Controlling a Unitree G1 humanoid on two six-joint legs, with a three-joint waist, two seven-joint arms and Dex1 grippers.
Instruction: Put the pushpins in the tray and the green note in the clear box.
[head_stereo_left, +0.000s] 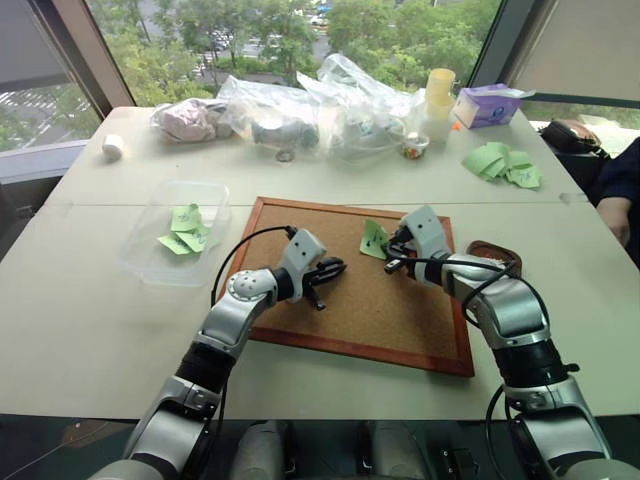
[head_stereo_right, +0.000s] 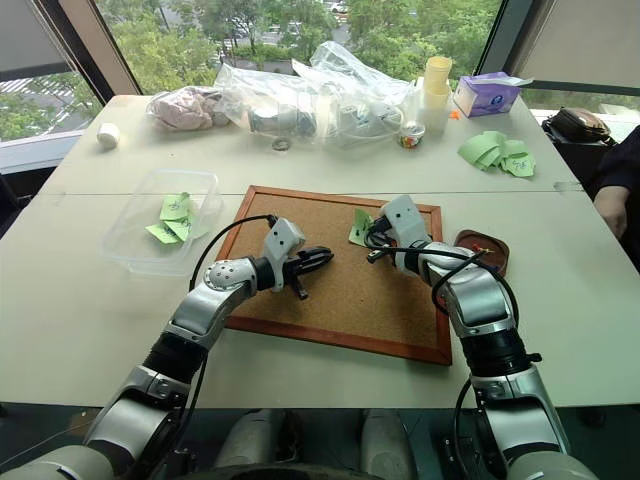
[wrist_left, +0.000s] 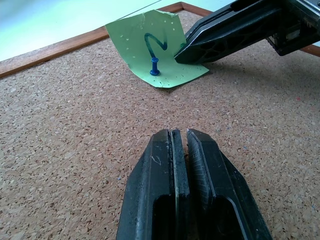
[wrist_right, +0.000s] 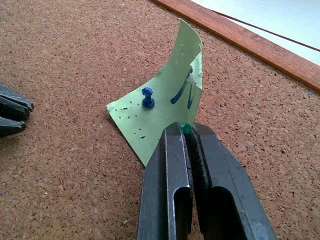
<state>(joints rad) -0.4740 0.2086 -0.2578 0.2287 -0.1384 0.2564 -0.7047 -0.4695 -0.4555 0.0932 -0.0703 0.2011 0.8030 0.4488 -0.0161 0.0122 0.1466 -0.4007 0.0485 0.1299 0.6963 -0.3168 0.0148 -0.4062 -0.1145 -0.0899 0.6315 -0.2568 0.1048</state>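
The clear box (head_stereo_left: 150, 235) sits left of the corkboard (head_stereo_left: 390, 310) with green slips inside. The left gripper (wrist_left: 181, 137) hovers over the cork, fingers together, empty. The green note (wrist_right: 160, 107) stands curled, a blue pin (wrist_right: 147, 97) through it. The right gripper (wrist_right: 189, 131) is clamped on a green pin (wrist_right: 186, 128) at the note's edge. The tray (head_stereo_left: 500, 252) lies right of the board.

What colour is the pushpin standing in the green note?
Blue pushpin, clearest in the right wrist view.
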